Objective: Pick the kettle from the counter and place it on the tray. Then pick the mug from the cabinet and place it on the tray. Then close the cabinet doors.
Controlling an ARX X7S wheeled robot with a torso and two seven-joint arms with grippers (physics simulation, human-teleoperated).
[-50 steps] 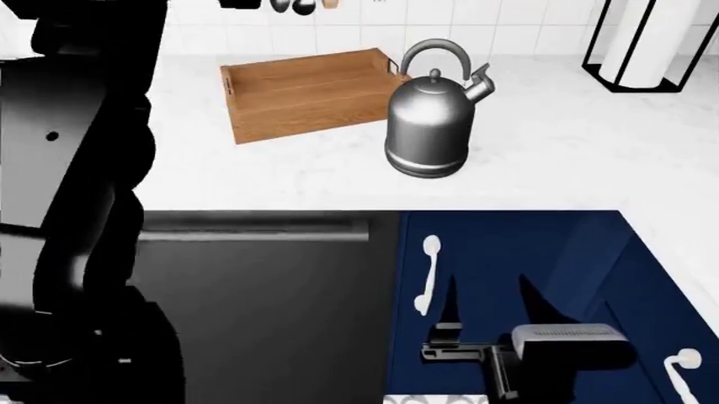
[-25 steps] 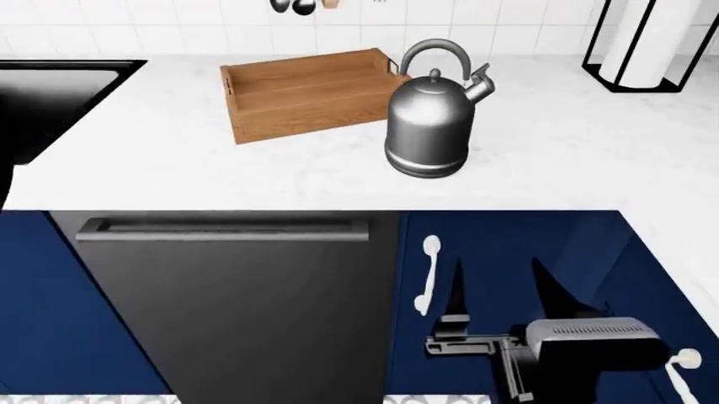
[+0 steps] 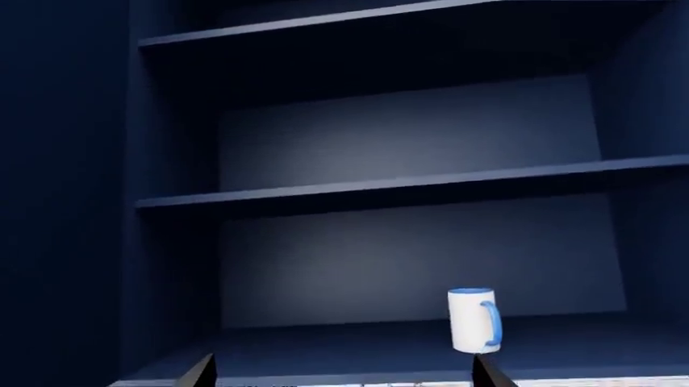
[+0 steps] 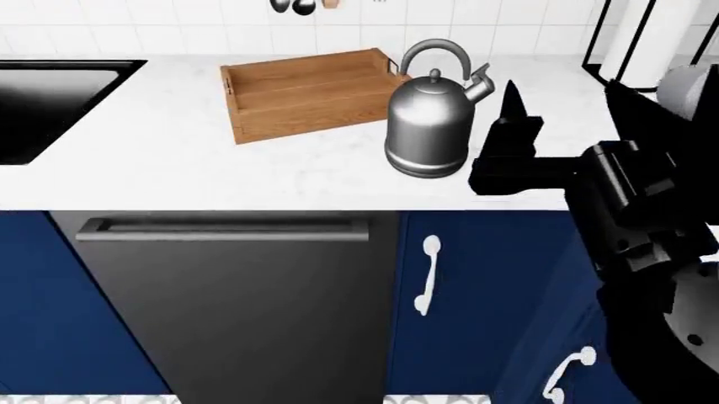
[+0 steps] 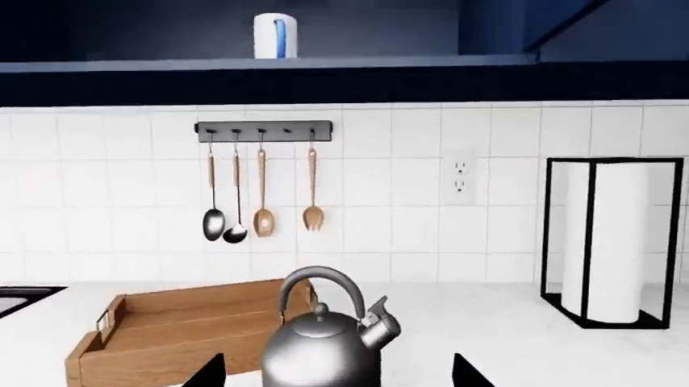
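Nothing done yet. Kettle (image 4: 427,126) on worktop (image 4: 225,172) just beside empty tray (image 4: 303,93); mug (image 3: 473,320) on cabinet shelf (image 3: 356,347). Right gripper (image 4: 508,139) near kettle, fingers spread. Left gripper (image 3: 342,375) fingers spread, facing the mug.

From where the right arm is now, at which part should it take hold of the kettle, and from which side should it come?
Probably the arched top handle of the kettle. It stands upright on the counter with the handle clear above the lid, while the domed body looks too wide and smooth. The right tool is at the spout side, so lift it and come down from above, fingers across the arch.
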